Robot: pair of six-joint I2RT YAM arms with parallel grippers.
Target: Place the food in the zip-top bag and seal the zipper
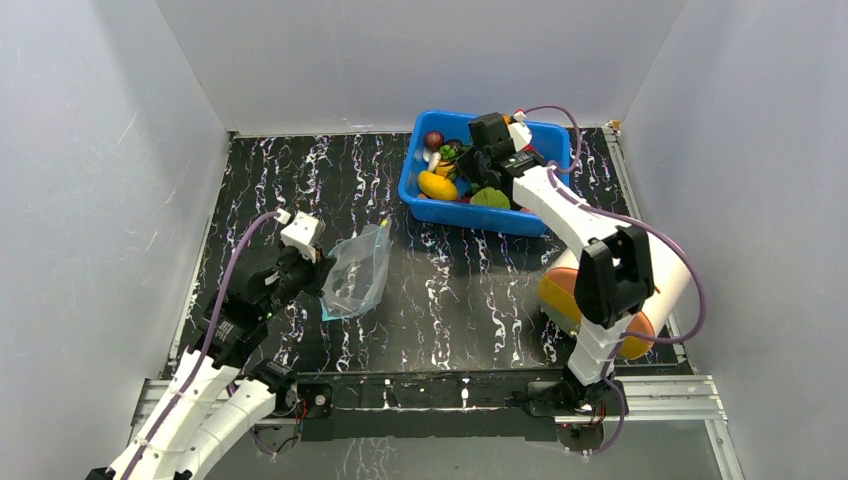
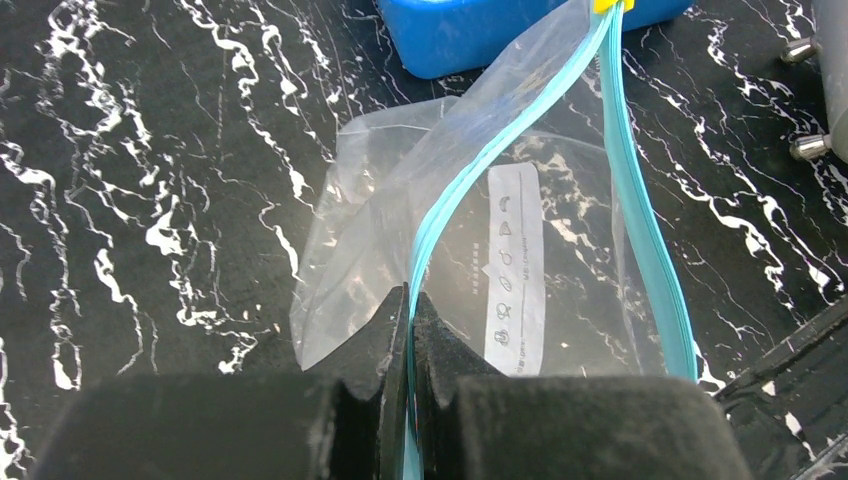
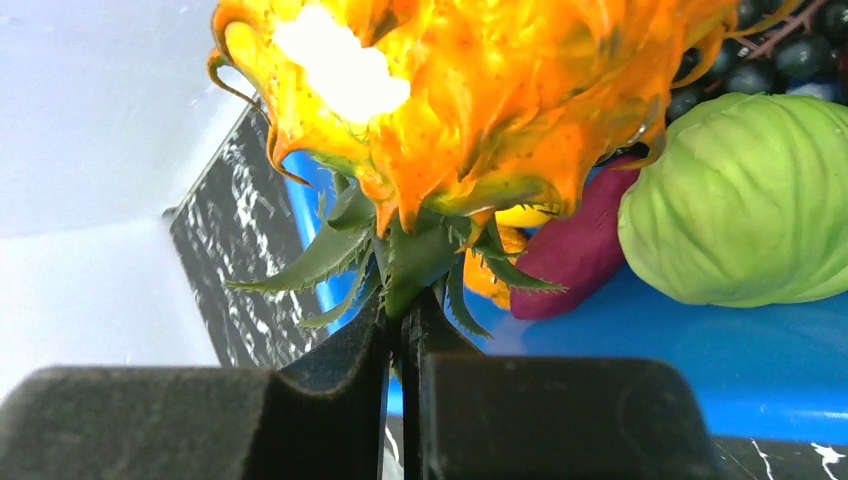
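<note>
Two pairs of fingers, both pinched tight. The left fingers clamp the zipper of the bag, which hangs above the surface near the bin. The right fingers grip the pineapple by its leaves, over the bin beside the cabbage.

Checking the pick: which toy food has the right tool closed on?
The orange-yellow pineapple, pinched by its green leaves; the green cabbage and purple piece lie loose.
</note>
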